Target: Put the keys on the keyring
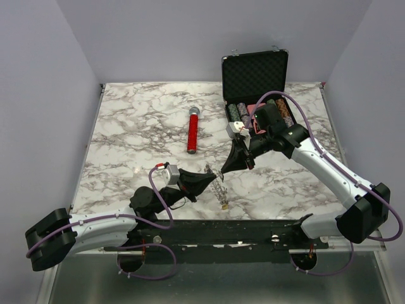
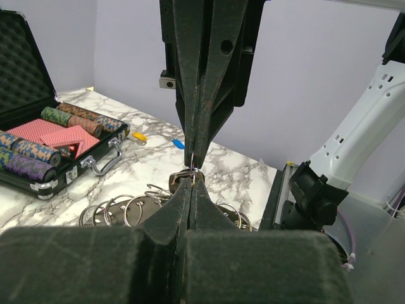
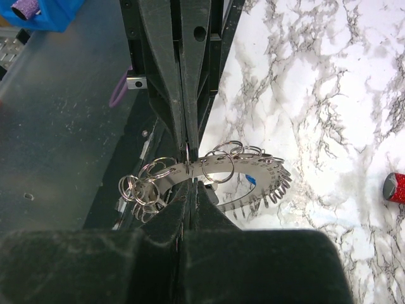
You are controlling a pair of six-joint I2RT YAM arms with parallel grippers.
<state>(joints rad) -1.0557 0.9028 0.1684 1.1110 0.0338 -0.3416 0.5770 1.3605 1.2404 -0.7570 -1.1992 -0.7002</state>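
Note:
The keyring (image 1: 218, 185) is a curved grey metal band hung with several split rings, held well above the table's near middle, with a small yellow tag (image 1: 224, 206) below it. My left gripper (image 1: 207, 182) and right gripper (image 1: 225, 167) meet tip to tip on it, both shut. In the right wrist view the band (image 3: 253, 166) curls right of my right gripper (image 3: 190, 190), and the left fingers (image 3: 169, 95) come down from above. A blue bit (image 3: 251, 179) and a dark piece (image 3: 212, 191) show under the band. In the left wrist view my left gripper (image 2: 192, 177) pinches thin wire, with rings (image 2: 120, 212) beside it.
A red-handled microphone (image 1: 192, 130) lies at mid table and shows in the right wrist view (image 3: 395, 188). An open black case (image 1: 253, 76) with poker chips (image 1: 239, 113) stands at the back right, also in the left wrist view (image 2: 38, 145). Small yellow (image 2: 139, 135) and blue (image 2: 178, 144) items lie near its handle.

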